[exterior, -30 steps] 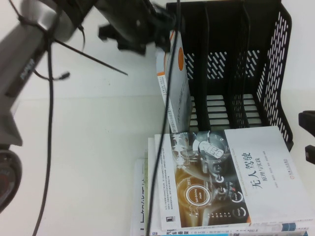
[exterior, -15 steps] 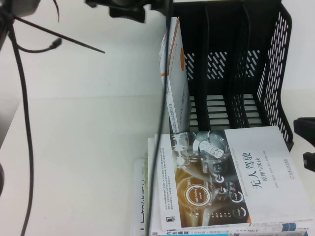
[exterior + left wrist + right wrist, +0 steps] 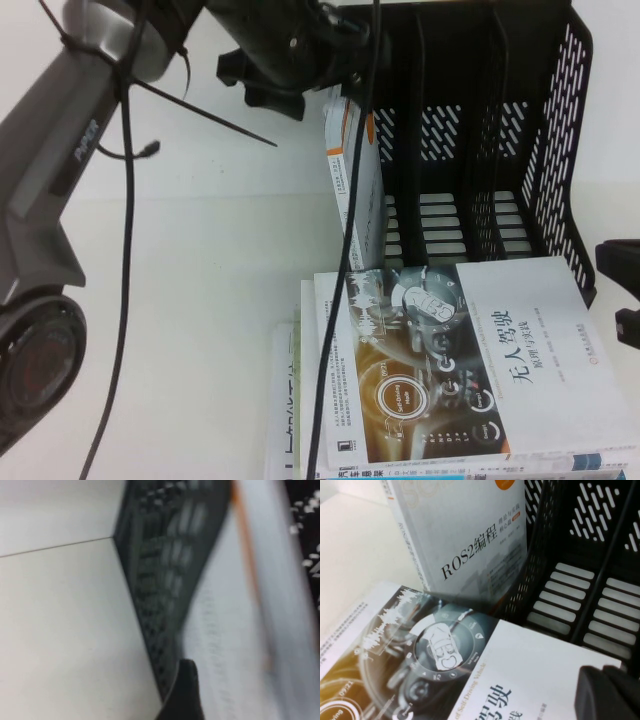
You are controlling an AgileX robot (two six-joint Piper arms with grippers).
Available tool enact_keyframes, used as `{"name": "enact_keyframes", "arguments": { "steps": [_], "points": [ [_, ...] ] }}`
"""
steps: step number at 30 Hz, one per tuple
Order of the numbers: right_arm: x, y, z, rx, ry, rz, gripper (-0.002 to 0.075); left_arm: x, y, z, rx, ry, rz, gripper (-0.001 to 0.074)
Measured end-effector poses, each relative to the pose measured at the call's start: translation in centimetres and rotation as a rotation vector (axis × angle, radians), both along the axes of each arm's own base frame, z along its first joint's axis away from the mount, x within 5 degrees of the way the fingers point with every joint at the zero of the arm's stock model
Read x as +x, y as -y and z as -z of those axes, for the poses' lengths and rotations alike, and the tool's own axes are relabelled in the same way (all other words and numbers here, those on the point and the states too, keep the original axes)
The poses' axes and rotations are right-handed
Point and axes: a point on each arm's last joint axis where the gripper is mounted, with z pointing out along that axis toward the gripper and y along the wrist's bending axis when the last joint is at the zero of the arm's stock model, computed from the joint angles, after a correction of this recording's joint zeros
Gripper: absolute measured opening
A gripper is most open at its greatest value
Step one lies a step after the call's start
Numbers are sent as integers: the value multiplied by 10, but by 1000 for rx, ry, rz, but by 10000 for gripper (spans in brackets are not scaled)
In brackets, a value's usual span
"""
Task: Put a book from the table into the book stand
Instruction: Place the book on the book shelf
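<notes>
Upright book point(image 3: 356, 175) in book stand point(image 3: 480, 150), likely stiff, light; pinch top edge; left gripper point(image 3: 300, 70) above it, right gripper point(image 3: 624, 290) far right, its jaws open

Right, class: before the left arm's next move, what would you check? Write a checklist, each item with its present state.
1. Book inside the stand's leftmost slot: ok.
2. Book standing on edge: ok.
3. Left pincer free of the book: cannot tell; it hangs at the book's top.
4. Right pincer clear of the stand: ok; it is open, at the table's right side.
5. Cable clear of the book and stack: cannot tell; it hangs across both.
</notes>
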Motion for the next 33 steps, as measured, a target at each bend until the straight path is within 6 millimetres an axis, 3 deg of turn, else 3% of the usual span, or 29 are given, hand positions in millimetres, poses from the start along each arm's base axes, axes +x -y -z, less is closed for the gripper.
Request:
{"name": "enact_keyframes", "arguments": {
  "steps": [8,10,13,17,19,33],
  "points": [
    [0,0,0,1,4,5,5,5,-1,7,34,0,-24,567],
    [0,0,0,1,4,5,5,7,2,11,21,-18,-15,538],
    [0,0,0,1,5,7,5,12,7,24,8,-56,-3,430],
    [0,0,0,1,5,7,5,17,11,37,14,-84,-1,173],
    [1,0,0,1,6,7,5,18,10,38,21,-83,-3,103],
    [2,2,-2,-7,25,20,5,22,11,37,-25,-57,-60,103]
  ]
}}
